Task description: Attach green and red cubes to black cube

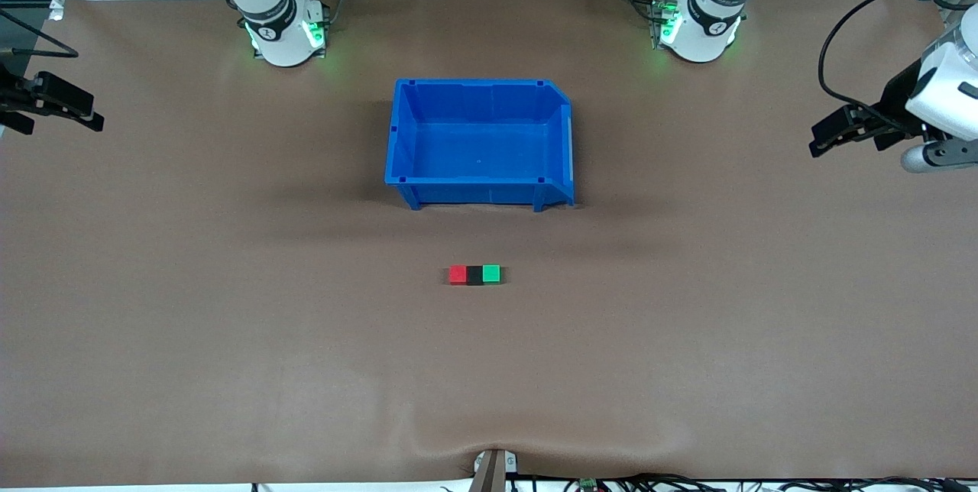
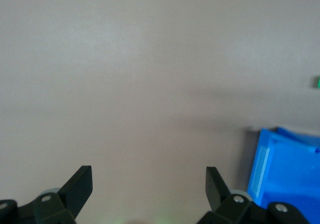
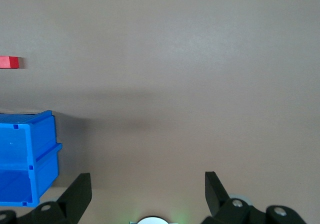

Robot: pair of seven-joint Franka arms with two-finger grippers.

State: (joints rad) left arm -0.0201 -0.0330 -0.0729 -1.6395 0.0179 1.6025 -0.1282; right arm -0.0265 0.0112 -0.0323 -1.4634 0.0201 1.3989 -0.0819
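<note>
The red cube [image 1: 458,274], the black cube [image 1: 474,275] and the green cube [image 1: 491,273] lie touching in one row on the brown table, black in the middle, nearer to the front camera than the blue bin [image 1: 481,191]. My left gripper [image 1: 827,137] hangs open and empty above the left arm's end of the table, away from the cubes. My right gripper [image 1: 61,119] hangs open and empty above the right arm's end. The left wrist view shows open fingers [image 2: 80,184] and a sliver of the green cube [image 2: 317,81]. The right wrist view shows open fingers [image 3: 80,189] and the red cube [image 3: 9,62].
The blue bin stands empty mid-table, between the arm bases and the cubes; it also shows in the left wrist view [image 2: 285,174] and in the right wrist view [image 3: 25,154]. A small clamp [image 1: 493,469] sits at the table edge nearest the front camera.
</note>
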